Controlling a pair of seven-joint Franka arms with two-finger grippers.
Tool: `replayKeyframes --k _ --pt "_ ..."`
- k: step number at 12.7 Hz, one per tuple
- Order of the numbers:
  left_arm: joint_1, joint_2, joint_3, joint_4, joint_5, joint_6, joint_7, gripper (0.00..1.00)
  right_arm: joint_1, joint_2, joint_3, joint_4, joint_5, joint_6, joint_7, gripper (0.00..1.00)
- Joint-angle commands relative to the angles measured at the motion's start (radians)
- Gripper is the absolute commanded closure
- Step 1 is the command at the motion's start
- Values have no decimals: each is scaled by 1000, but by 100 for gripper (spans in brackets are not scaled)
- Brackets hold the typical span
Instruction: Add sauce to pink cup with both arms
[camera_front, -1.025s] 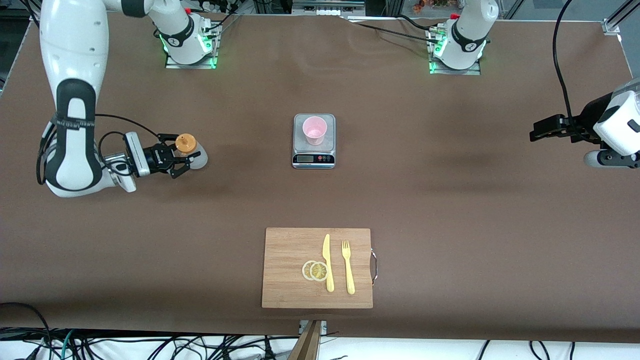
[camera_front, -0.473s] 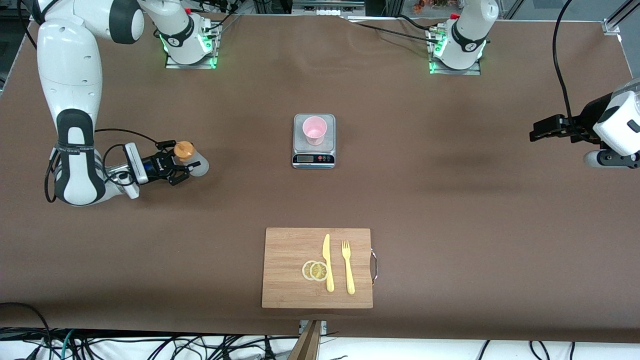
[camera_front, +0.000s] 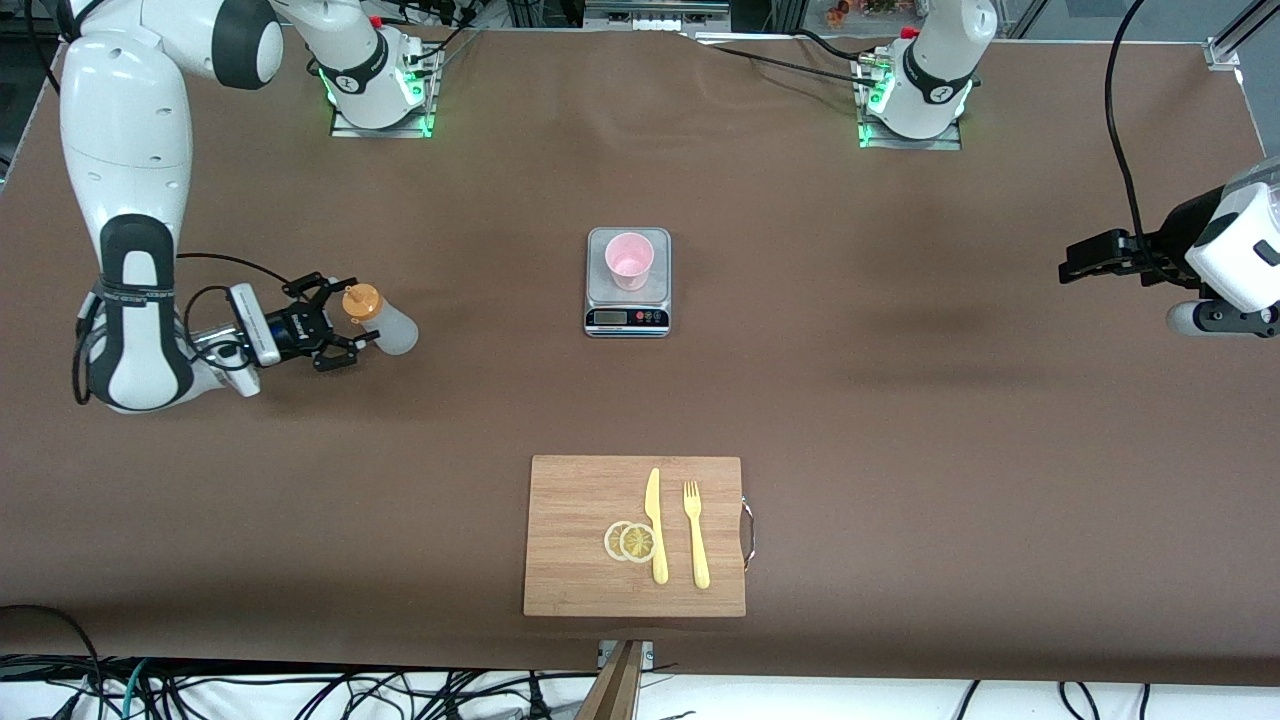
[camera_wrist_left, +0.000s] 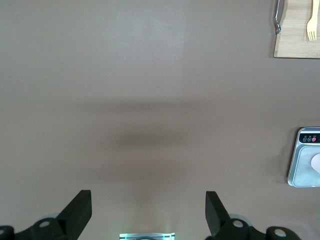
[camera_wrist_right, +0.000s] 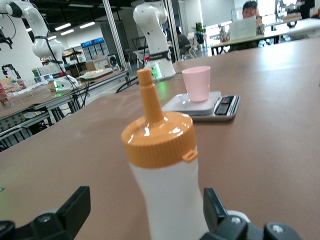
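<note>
The sauce bottle (camera_front: 392, 331), whitish with an orange nozzle cap (camera_front: 362, 302), stands on the table toward the right arm's end. My right gripper (camera_front: 356, 314) is low beside it and open. In the right wrist view the bottle (camera_wrist_right: 170, 195) stands between the spread fingers of the right gripper (camera_wrist_right: 146, 200), closer to one finger (camera_wrist_right: 212, 200), and neither finger grips it. The pink cup (camera_front: 629, 260) stands upright on a small scale (camera_front: 627, 320) at mid-table and also shows in the right wrist view (camera_wrist_right: 196, 82). My left gripper (camera_front: 1072, 268) waits, open and empty, over bare table at the left arm's end (camera_wrist_left: 147, 200).
A wooden cutting board (camera_front: 575, 560) lies nearer to the front camera than the scale. On it are a yellow knife (camera_front: 655, 525), a fork (camera_front: 696, 535) and lemon slices (camera_front: 630, 541). The scale's edge (camera_wrist_left: 300, 170) and the board's corner (camera_wrist_left: 295, 35) show in the left wrist view.
My right gripper has drawn back a little toward the right arm's end and opened at the bottle. The bottle stands in about the same place. The left arm has not moved.
</note>
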Motion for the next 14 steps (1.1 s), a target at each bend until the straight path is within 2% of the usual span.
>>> replayKeyframes --k 1,4,9,12,13,14 --pt "6 7 -6 15 14 -14 25 0 -7 -49 -56 66 -64 -30 137 0" --pt "6 7 -6 15 14 -14 25 0 0 -87 -119 153 -128 -82 305 0" --pt "7 7 -6 15 14 -14 25 0 51 -267 -120 241 -225 -96 788 0" --pt "6 7 -7 16 14 -14 23 0 85 -301 -123 287 -271 -41 1002 0" --pt "6 7 -7 15 14 -14 23 0 86 -328 -104 292 -321 3 1069 0" --pt "6 7 -7 15 14 -14 23 0 82 -380 -55 273 -382 80 1159 0"
